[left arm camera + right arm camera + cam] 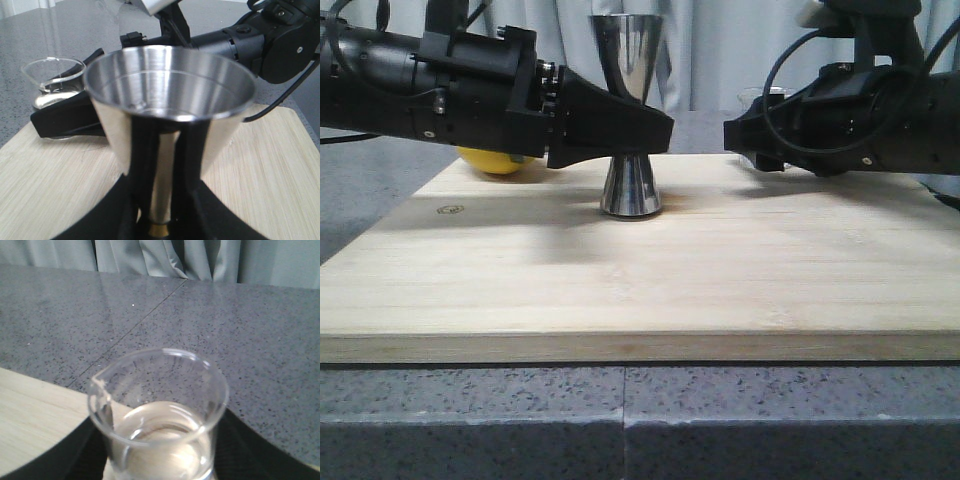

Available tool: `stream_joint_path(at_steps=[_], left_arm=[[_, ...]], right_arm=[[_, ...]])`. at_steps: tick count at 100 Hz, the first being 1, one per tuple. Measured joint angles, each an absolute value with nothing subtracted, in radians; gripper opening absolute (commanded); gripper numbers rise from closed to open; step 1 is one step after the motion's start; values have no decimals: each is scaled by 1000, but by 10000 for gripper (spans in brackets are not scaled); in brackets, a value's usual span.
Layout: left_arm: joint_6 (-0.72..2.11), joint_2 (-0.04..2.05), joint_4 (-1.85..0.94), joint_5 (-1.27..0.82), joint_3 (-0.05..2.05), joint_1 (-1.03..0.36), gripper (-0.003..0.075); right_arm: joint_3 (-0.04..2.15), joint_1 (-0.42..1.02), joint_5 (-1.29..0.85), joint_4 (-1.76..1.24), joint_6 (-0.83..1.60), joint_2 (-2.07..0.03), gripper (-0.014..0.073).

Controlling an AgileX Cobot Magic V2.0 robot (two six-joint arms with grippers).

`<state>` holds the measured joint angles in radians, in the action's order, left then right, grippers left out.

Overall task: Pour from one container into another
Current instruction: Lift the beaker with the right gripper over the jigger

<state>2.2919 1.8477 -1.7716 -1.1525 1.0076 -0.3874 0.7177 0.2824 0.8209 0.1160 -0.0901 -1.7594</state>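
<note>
The glass beaker stands upright at the board's far right edge, part-filled with clear liquid, its lip turned toward the jigger, and the right gripper is still closing around it. The jigger stands upright mid-board, open cone up, the left gripper closed on its waist. Only the jigger looks gripped, pouring not yet begun; next comes lifting the beaker and tipping lip-first over that cone.
</note>
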Motion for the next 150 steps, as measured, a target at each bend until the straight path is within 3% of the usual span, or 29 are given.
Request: stream_joint_path(at_steps=[8,35,81,115,150], left_arm=[[2292,1848,-1772,-1153,1008,-387,63],[2292,1848,-1772,-1153,1008,-387,63],[2292,1848,-1772,-1153,1008,-387,63],[2292,1848,-1772,-1153,1008,-387,62],[2292,1848,-1772,-1153,1008,-387,63]], right_arm=[[718,282,819,116,-90,-1759,269],[718,282,770,124,-90,-1718,267],[718,287,408,282,-90,-1379,267],[867,415,47,324,-91,-1343,267],[971,529,-138,428,-91,-1343,267]])
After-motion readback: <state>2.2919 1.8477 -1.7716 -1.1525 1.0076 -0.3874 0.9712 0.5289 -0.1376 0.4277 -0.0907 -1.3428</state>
